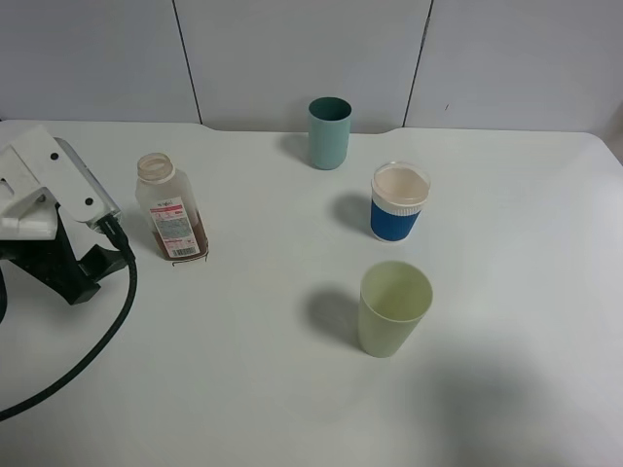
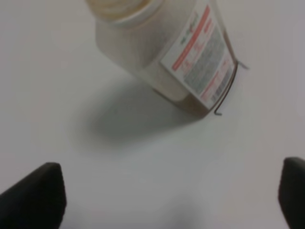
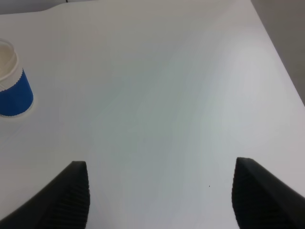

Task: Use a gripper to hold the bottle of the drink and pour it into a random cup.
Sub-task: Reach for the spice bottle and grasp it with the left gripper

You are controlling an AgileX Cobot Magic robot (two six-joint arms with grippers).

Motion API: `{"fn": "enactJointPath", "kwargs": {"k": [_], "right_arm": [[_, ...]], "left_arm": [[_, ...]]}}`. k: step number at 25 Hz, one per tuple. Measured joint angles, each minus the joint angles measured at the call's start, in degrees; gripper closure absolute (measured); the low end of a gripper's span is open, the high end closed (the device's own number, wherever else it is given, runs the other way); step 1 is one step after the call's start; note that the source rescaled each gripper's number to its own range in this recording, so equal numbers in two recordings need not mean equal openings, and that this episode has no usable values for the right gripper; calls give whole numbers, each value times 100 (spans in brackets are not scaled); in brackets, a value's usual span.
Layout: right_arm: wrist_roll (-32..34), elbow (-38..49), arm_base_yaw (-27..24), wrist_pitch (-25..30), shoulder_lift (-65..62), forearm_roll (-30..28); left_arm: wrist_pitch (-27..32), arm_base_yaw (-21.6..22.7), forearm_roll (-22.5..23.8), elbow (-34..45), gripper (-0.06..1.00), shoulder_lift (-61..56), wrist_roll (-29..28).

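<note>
Bottle [image 1: 170,209] stood upright on the left part of the white table [image 1: 292,409], with some reddish-brown drink [image 1: 193,236] low inside. It was near the left gripper [image 1: 90,274] but not touching it. Only the overhead view showed the teal cup [image 1: 329,132] at the back, well apart from the bottle, plus the pale yellow-green cup [image 1: 392,308] and the black cable [image 1: 112,321]. Left wrist view gave the label close up and blurred, and both fingers [image 2: 35,198] spread wide with nothing between. Right gripper [image 3: 159,198] appeared only in its own wrist view, jaws wide and empty, blue cup [image 3: 13,88] ahead on the table. Count: one bottle, three cups, two grippers.
</note>
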Motion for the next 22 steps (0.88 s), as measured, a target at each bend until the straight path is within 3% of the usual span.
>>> {"fn": "enactJointPath", "kwargs": {"k": [8,14,22], "right_arm": [[0,0,0,0,0,0],[0,0,0,0,0,0],[0,0,0,0,0,0]], "left_arm": [[-1469,0,0,346,15,642,-363],[-2009,244,77,395,15,1266,-702],[-2702,796,1268,395,15,1611,-1184]]}}
